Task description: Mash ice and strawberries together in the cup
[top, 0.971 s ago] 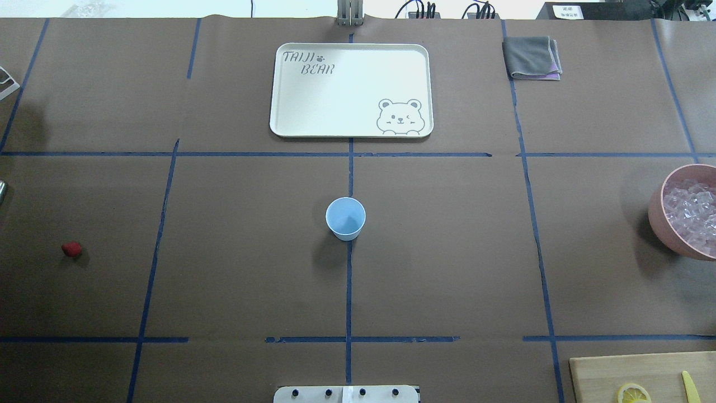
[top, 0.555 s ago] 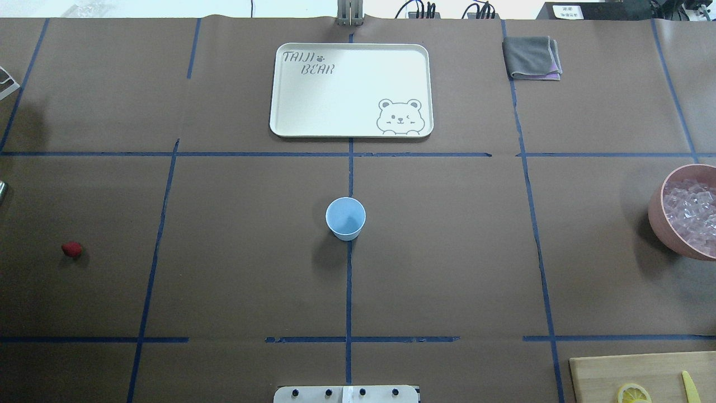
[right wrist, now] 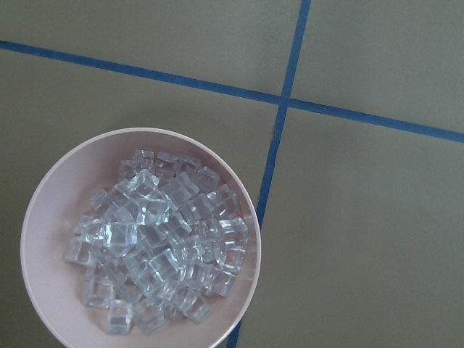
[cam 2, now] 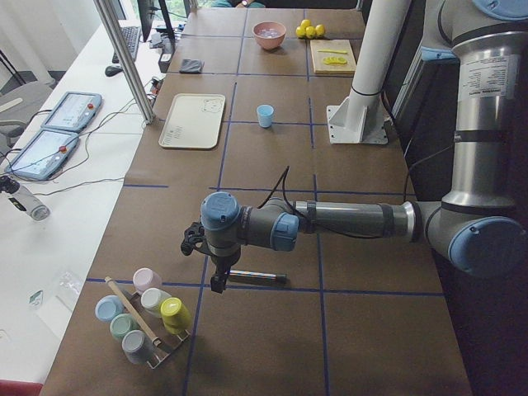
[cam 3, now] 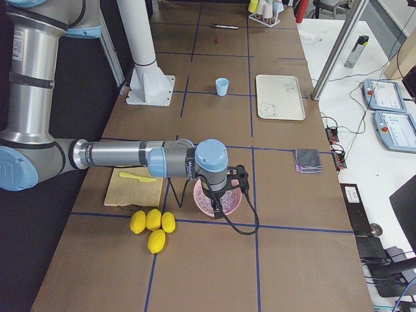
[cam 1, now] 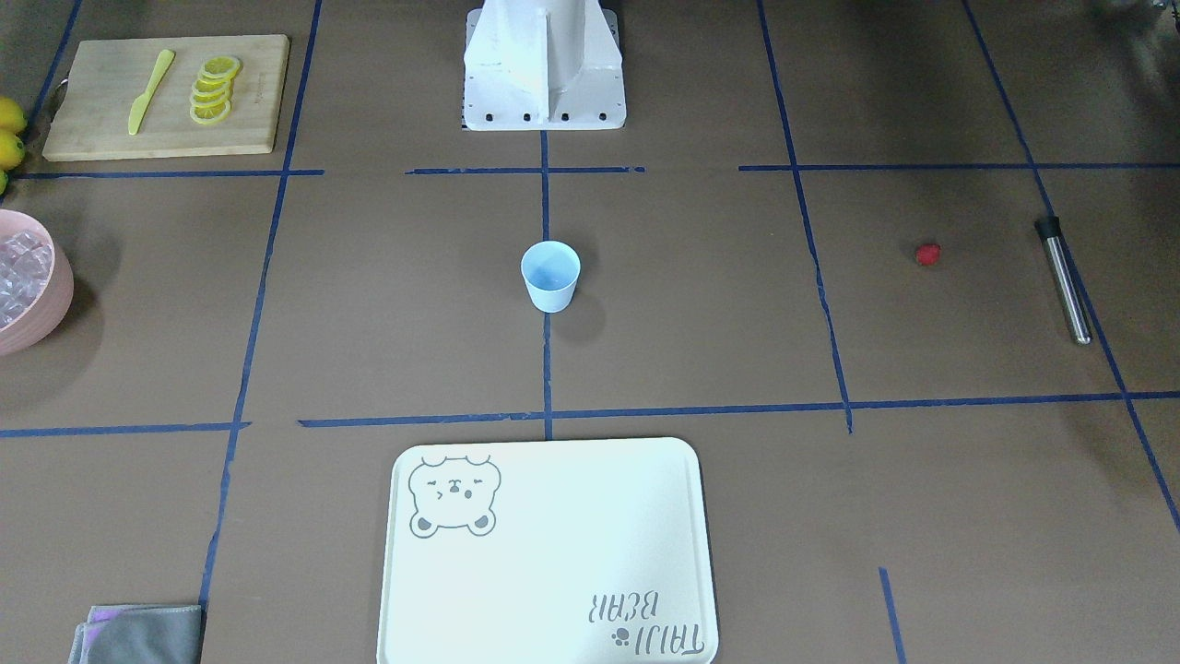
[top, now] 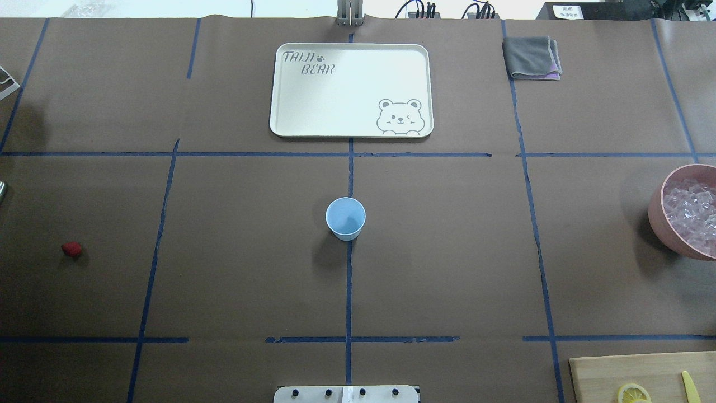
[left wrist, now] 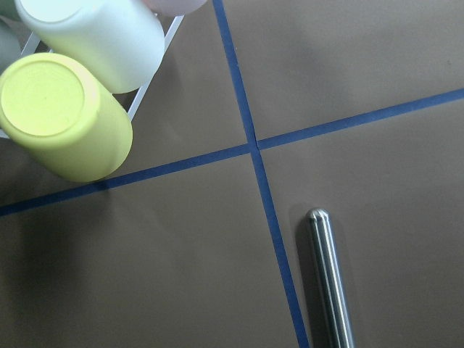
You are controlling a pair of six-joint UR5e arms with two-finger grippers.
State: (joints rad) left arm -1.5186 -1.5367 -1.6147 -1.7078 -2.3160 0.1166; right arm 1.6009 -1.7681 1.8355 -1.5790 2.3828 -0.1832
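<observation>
Cup (top: pixel 345 218) mid-frame looks empty, loading step. Right arm (cam 3: pixel 123 155) above ice (right wrist: pixel 156 246); both jaws' state can't tell. Next: descend, grip one cube.

pale-blue cup (top: pixel 345 218), red strawberry (top: pixel 71 249), pink bowl (right wrist: pixel 54 185)

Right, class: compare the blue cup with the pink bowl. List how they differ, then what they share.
Colour: the cup is pale blue, the bowl pink. Size: the cup is small and narrow, the bowl far wider. Contents: the cup is empty, the bowl holds ice cubes. Both stand upright and open-topped on the table.
</observation>
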